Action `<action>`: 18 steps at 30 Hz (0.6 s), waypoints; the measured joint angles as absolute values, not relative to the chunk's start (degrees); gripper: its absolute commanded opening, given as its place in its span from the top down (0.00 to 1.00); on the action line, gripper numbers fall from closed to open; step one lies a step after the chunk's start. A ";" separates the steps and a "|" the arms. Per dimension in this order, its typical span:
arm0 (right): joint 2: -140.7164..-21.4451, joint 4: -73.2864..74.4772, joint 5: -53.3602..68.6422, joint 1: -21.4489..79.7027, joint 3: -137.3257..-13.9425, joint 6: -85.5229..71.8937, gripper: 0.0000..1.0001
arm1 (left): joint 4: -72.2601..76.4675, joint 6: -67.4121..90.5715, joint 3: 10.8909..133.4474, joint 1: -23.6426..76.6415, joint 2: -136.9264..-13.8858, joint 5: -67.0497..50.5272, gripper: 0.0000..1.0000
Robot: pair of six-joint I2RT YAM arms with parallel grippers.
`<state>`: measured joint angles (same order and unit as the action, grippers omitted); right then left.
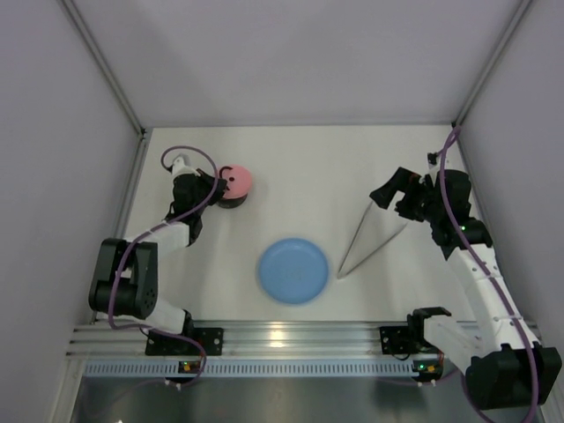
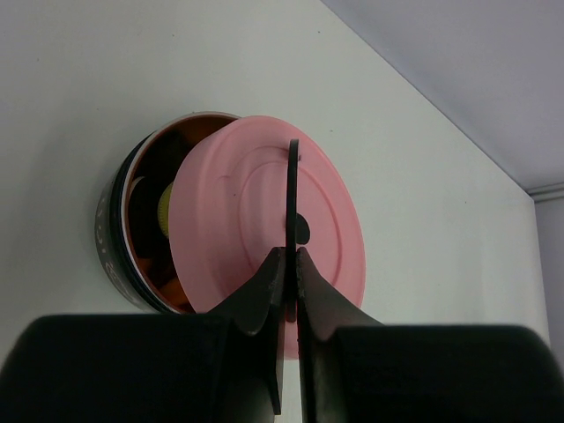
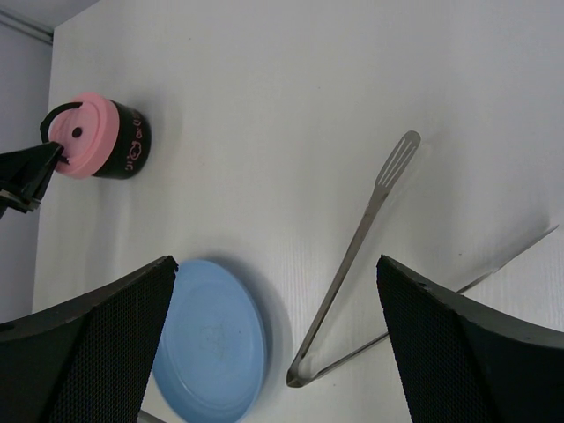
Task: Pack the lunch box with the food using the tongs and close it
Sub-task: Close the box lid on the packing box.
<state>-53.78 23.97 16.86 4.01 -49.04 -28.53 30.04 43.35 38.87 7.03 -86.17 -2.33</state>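
Tongs (image 3: 349,264) flat beside blue plate (image 3: 211,339); pink lid (image 3: 84,137) over lunch box (image 3: 129,152).

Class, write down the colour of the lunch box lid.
The lid is pink with a dark handle, best seen in the left wrist view.

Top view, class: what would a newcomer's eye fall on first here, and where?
The pink lid stands out, far left, held by its handle in the shut left gripper and only half covering the lunch box. The blue plate sits at centre, the silver tongs lying open to its right.
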 measured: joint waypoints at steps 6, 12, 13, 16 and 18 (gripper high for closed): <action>-54.22 23.81 16.86 4.01 -49.04 -28.53 0.06 | 32.93 43.33 37.78 6.81 -87.24 -2.11 1.00; -54.89 23.55 16.88 4.01 -49.04 -28.51 0.06 | 35.53 43.38 36.88 5.76 -88.77 -2.13 1.00; -54.98 23.55 16.88 4.01 -49.04 -28.51 0.06 | 35.97 43.38 36.84 5.56 -89.06 -2.11 1.00; -55.13 23.53 16.88 4.01 -49.04 -28.51 0.06 | 36.71 43.35 36.42 4.99 -89.54 -2.11 1.00; -55.24 23.55 16.91 4.01 -49.04 -28.51 0.06 | 36.71 43.40 35.86 4.75 -89.65 -2.09 1.00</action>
